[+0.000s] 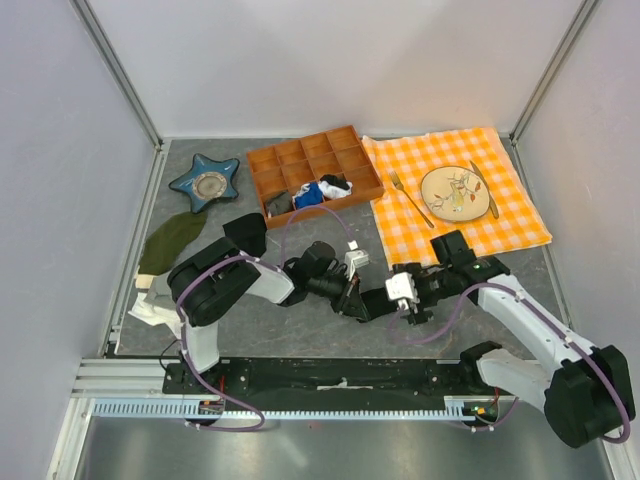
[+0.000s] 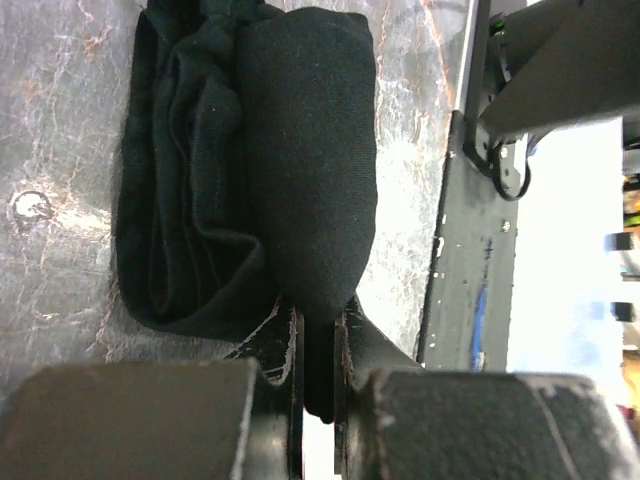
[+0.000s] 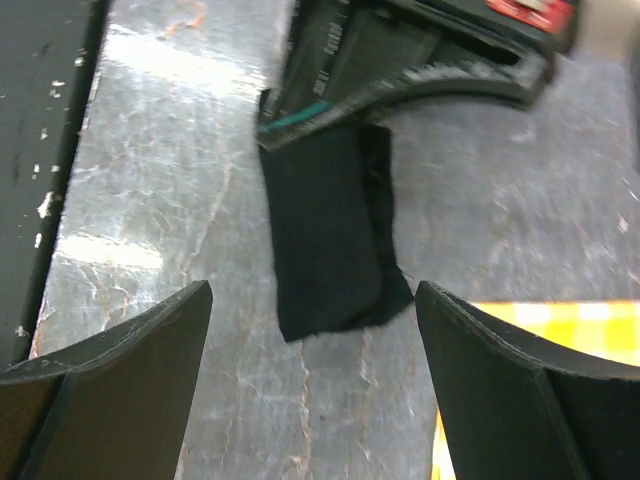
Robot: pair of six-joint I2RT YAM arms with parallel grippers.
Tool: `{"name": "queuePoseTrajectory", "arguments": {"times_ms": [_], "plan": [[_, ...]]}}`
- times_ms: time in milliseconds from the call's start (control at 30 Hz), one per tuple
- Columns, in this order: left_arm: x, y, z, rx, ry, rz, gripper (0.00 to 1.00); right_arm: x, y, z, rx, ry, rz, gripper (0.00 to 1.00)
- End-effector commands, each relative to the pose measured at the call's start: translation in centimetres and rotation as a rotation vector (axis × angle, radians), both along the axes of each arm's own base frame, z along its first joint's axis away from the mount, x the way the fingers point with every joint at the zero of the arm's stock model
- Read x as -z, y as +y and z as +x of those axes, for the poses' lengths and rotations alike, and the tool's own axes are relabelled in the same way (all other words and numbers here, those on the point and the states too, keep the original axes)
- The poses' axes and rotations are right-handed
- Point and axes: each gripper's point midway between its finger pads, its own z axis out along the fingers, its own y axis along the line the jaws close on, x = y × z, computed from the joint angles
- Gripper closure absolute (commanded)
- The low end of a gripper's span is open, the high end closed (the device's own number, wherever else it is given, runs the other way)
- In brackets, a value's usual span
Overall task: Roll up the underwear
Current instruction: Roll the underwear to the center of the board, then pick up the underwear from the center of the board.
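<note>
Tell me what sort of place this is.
Probably a lab test cell dressed as a home tabletop: white panels in aluminium framing, robot arms bolted to a rail, and props like the orange checked cloth with a plate.

Lab booth: white panels (image 1: pixel 330 60), aluminium frame (image 1: pixel 117 72)

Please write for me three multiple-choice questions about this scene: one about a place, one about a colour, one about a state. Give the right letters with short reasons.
1. In the top view, where does the fork lie relative to the plate?
A) on top of it
B) to its left
C) to its right

2. What colour is the star-shaped dish?
A) blue
B) red
C) white

3. How is the left tool?
A) wide open
B) shut on nothing
C) shut on the underwear

Answers:
1 B: the fork lies left of the plate in the picture.
2 A: its arms are blue.
3 C: the left wrist view shows black fabric pinched in it.
</note>
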Motion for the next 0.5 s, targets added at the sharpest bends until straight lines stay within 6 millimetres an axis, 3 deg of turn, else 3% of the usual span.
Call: {"name": "queuePoseTrajectory", "arguments": {"times_ms": [0, 167, 333, 467], "plan": [[6.3, 4.1, -3.2, -0.059, 0.310, 0.270, 0.96, 1.6, 1.3, 0.0, -0.126, -0.087, -0.046, 0.11], [6.6, 3.9, -2.6, -0.067, 0.339, 0.287, 0.95, 2.9, 2.9, 1.1, -0.106, -0.087, -0.082, 0.11], [7.3, 4.2, -2.1, -0.085, 0.348, 0.313, 0.95, 3.5, 4.3, 1.7, 0.010, 0.173, -0.087, 0.18], [7.6, 4.5, -1.7, -0.099, 0.349, 0.321, 0.95, 2.9, 3.9, 1.9, 0.046, 0.292, -0.065, 0.18]]}}
